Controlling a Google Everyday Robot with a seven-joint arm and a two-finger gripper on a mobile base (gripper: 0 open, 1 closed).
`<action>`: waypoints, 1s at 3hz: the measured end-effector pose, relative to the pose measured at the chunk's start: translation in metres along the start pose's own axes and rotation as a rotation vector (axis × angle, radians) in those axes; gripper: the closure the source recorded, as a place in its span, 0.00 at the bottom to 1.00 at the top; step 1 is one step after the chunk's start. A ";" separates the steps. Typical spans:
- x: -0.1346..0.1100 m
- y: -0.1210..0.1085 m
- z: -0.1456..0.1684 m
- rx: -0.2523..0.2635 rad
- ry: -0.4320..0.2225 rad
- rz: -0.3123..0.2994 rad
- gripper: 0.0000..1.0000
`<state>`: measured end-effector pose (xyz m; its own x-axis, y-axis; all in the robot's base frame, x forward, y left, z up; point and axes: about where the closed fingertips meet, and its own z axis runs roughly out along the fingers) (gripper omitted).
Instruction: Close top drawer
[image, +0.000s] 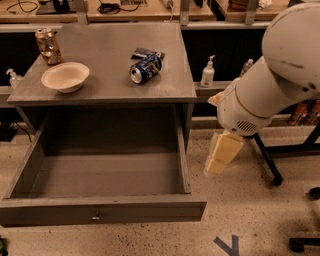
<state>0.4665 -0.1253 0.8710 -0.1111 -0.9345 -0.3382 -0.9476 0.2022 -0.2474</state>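
Note:
The top drawer is a wide grey drawer pulled far out from under the grey table, empty inside, with a small metal knob at the centre of its front. My white arm comes in from the upper right. My gripper, with cream-coloured fingers pointing down, hangs to the right of the drawer's right side, above the floor and apart from the drawer.
On the grey table top lie a white bowl, a blue can on its side and an upright can. A sanitiser bottle stands on a low ledge. A black stand leg lies at right.

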 end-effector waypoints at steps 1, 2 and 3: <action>-0.016 0.016 0.030 -0.040 -0.050 -0.050 0.00; -0.059 0.065 0.092 -0.116 -0.150 -0.195 0.00; -0.092 0.100 0.134 -0.161 -0.199 -0.306 0.00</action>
<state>0.4221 0.0200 0.7552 0.2285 -0.8661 -0.4446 -0.9646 -0.1397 -0.2235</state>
